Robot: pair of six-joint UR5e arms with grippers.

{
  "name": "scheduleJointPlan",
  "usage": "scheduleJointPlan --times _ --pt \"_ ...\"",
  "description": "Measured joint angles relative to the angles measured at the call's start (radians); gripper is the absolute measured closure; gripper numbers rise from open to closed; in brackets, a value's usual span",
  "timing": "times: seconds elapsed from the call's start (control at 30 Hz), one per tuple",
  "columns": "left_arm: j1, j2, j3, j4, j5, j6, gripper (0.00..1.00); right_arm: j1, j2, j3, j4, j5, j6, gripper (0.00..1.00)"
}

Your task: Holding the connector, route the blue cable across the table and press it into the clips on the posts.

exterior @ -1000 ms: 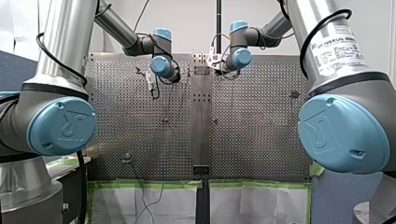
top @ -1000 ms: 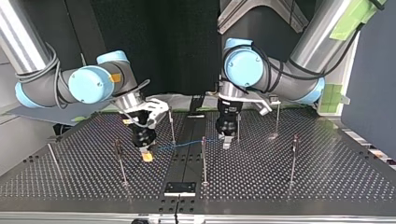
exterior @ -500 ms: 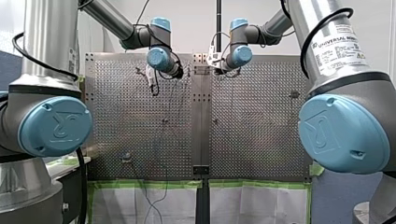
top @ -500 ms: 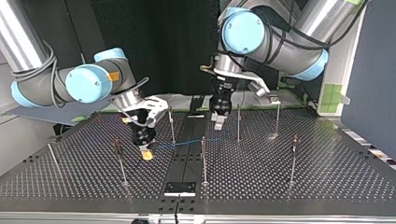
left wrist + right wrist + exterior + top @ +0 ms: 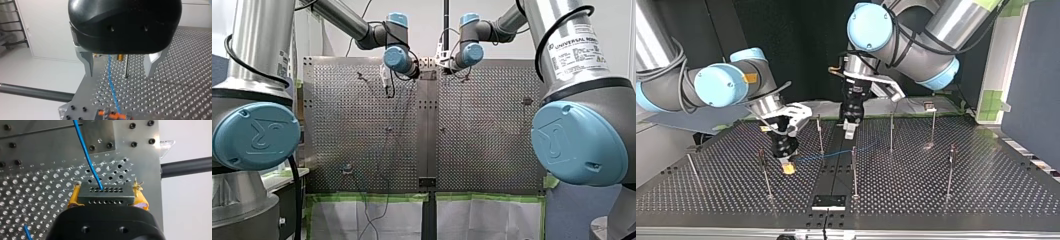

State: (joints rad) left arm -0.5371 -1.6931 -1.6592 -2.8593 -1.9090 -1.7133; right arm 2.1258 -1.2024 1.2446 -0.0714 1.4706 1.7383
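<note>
As my right gripper (image 5: 787, 166) clamps its yellow pads (image 5: 140, 200) on the grey multi-hole connector (image 5: 104, 193) low over the perforated metal bench (image 5: 936, 185), the thin blue cable (image 5: 826, 156) trails toward three o'clock in the top view. At the connector's one o'clock, my left gripper (image 5: 120, 66) hangs higher, metal fingers apart.

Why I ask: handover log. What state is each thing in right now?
Left end effector: open, holding nothing.
Right end effector: shut on the connector.
Connector: gripped between yellow pads, cable plugged in.
Blue cable: running from the connector past the posts; whether it is clipped cannot be told.
Posts: upright.
</note>
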Motion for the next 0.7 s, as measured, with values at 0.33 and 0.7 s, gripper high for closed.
scheduleJointPlan --times 0.33,0.7 --pt "-0.025 -0.061 0.079 -0.011 -0.027 0.0 0.0 0.0 -0.003 0.003 -0.001 0.0 0.0 1.0" --pt "-0.023 -0.141 0.168 -0.055 -0.056 0.004 0.0 0.002 -0.003 0.005 0.0 0.0 -0.003 1.0"
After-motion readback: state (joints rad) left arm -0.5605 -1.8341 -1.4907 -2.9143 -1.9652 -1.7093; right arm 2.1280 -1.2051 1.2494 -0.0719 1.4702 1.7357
